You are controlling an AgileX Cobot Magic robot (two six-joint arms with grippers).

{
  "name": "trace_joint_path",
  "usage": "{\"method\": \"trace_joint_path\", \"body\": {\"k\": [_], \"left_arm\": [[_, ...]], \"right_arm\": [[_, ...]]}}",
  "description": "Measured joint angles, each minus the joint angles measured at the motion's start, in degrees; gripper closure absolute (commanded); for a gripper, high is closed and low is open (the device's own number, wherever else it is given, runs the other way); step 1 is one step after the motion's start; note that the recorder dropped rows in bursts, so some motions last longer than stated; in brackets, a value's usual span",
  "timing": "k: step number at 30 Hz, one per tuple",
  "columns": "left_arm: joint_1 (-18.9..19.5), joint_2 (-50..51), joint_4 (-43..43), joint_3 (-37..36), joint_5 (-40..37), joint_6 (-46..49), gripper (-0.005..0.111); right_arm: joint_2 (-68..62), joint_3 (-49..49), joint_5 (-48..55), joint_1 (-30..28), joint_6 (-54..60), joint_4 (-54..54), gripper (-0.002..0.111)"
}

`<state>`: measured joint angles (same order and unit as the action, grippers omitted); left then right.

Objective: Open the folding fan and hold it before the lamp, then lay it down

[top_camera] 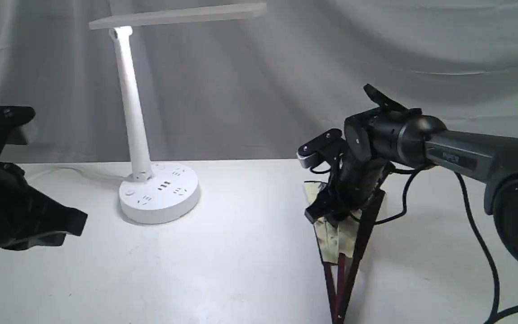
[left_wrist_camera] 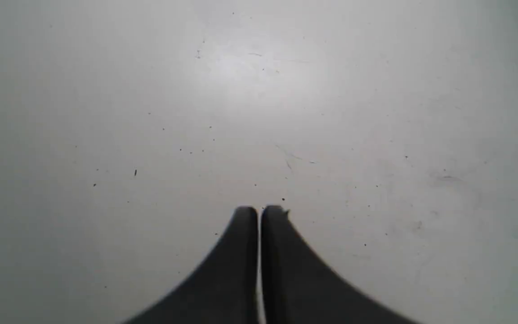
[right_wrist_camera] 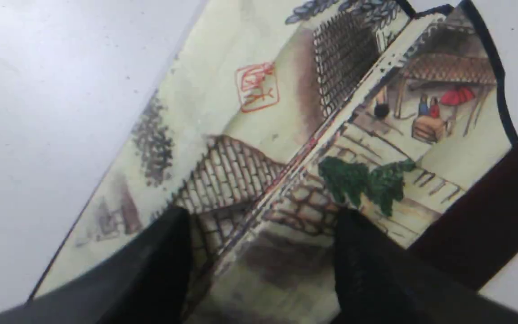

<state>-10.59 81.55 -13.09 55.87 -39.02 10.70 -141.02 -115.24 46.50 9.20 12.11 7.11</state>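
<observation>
Reaching over cream pleated paper fan with dark red ribs (right_wrist_camera: 250, 135): right gripper (right_wrist_camera: 261, 213), fingers (right_wrist_camera: 151, 265) half open. Fan's long fold runs out between fingers. Left gripper (left_wrist_camera: 259, 209) squeezed shut, far off.

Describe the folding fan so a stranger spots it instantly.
On the white table, right of the lamp in the exterior view, the folding fan sits under the right gripper. It is partly spread: cream pleated paper painted with tiled roofs, maroon ribs converging to a point, the only coloured thing.
</observation>
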Motion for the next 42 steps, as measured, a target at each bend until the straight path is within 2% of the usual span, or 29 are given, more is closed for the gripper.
{"method": "trace_joint_path", "body": {"k": [9, 16, 21, 24, 27, 42], "left_arm": [[0.0, 0.0, -0.1, 0.0, 0.2, 0.0, 0.107], [0.0, 0.1, -0.3, 1.8, -4.2, -1.3, 0.107], [0.0, 0.1, 6.3, 3.6, -6.0, -8.5, 0.107], [-0.1, 0.1, 11.6, 3.7, -6.6, -13.5, 0.107], [-0.1, 0.1, 13.6, 3.7, -7.1, -15.3, 0.107], [-0.1, 0.1, 12.0, 3.7, -5.4, -14.8, 0.107]], "right_arm": [[4.5, 0.1, 4.0, 0.0, -0.9, -8.3, 0.06], [7.5, 0.1, 13.1, 0.0, -4.5, -9.6, 0.06], [8.6, 0.3, 21.0, 0.0, -6.7, -9.6, 0.061], [10.3, 2.1, 22.0, 0.0, -8.3, -9.8, 0.064], [13.2, 6.4, 20.9, 0.0, -9.4, -9.8, 0.065], [28.5, 32.5, 11.1, -1.7, -10.8, -12.3, 0.065]]}}
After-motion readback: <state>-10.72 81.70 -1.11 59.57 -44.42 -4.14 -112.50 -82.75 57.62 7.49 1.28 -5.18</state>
